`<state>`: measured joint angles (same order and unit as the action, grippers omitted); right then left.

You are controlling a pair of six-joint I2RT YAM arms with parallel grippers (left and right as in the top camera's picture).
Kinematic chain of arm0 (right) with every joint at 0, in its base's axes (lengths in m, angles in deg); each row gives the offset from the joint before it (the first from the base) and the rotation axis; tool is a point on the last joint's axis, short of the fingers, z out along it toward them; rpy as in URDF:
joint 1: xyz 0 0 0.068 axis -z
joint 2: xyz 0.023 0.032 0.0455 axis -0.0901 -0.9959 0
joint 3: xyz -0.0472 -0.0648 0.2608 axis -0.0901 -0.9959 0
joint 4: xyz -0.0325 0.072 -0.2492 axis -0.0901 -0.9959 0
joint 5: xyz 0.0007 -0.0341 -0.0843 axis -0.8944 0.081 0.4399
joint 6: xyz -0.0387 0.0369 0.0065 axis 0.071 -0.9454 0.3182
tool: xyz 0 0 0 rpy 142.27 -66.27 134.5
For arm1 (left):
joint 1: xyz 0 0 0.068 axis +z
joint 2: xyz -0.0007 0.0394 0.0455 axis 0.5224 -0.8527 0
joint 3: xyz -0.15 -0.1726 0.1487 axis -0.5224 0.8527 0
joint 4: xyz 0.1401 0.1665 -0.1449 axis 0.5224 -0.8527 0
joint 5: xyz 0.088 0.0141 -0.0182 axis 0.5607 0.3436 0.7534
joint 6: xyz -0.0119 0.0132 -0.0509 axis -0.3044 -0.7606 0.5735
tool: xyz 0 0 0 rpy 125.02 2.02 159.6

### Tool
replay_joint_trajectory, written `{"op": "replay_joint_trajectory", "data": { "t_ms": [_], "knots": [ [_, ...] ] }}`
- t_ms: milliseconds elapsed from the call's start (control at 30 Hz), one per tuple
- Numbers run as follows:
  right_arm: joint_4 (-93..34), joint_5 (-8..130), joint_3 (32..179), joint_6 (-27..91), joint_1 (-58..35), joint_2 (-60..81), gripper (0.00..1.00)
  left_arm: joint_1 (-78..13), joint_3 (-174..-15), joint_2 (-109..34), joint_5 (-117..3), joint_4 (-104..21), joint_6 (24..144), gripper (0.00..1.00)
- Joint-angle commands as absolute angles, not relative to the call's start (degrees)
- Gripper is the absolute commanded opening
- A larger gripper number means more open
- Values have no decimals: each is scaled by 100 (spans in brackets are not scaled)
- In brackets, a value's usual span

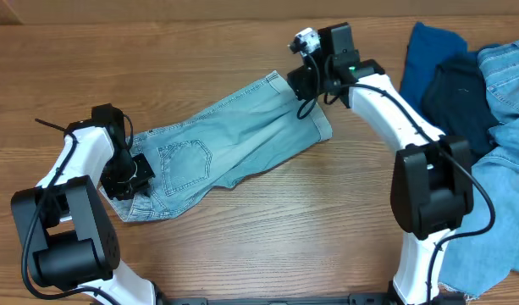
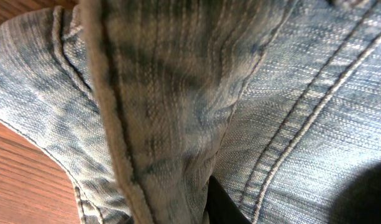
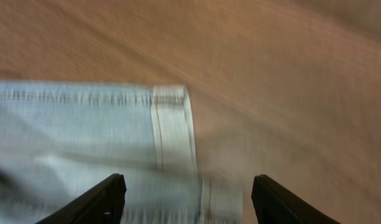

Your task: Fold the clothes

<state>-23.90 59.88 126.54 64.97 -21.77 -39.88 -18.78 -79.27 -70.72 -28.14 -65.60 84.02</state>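
Note:
Pale light-wash denim jeans [image 1: 234, 135] lie spread on the wooden table, back pocket up, with the waistband at the left and the leg hems at the upper right. My left gripper [image 1: 132, 176] is at the waistband. In the left wrist view bunched denim [image 2: 178, 93] fills the frame and is pinched against a dark finger [image 2: 224, 202]. My right gripper [image 1: 303, 85] hovers over the leg hems. In the right wrist view its fingers [image 3: 189, 182] are wide open above the hem [image 3: 171, 118], holding nothing. That view is blurred.
A pile of other clothes lies at the right edge: a royal blue piece [image 1: 433, 51], a dark navy piece [image 1: 454, 93] and light denim [image 1: 505, 76]. More light denim [image 1: 496, 195] hangs toward the front right. Bare wood table [image 1: 267, 229] lies in front of the jeans.

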Motion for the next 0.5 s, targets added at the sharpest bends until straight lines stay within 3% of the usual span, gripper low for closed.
{"op": "replay_joint_trajectory", "data": {
  "t_ms": [0, 200, 333, 467],
  "knots": [
    [-2062, 6056, 12772, 6709, -2162, -4427, 69, -1878, -7887, -6982, -2447, -6462, 8566, 17],
    [-1365, 6012, 12772, 6726, -2319, -5072, 73, -1878, -7887, -6982, -2444, -6462, 8566, 18],
    [-1992, 6036, 12765, 6724, -2376, -5179, 73, -1878, -7887, -6982, -2444, -6374, 8566, 23],
    [-3634, 6926, 12756, 6327, -2232, -5186, 66, -1878, -7887, -6982, -2495, -5638, 8564, 49]
  ]
}}
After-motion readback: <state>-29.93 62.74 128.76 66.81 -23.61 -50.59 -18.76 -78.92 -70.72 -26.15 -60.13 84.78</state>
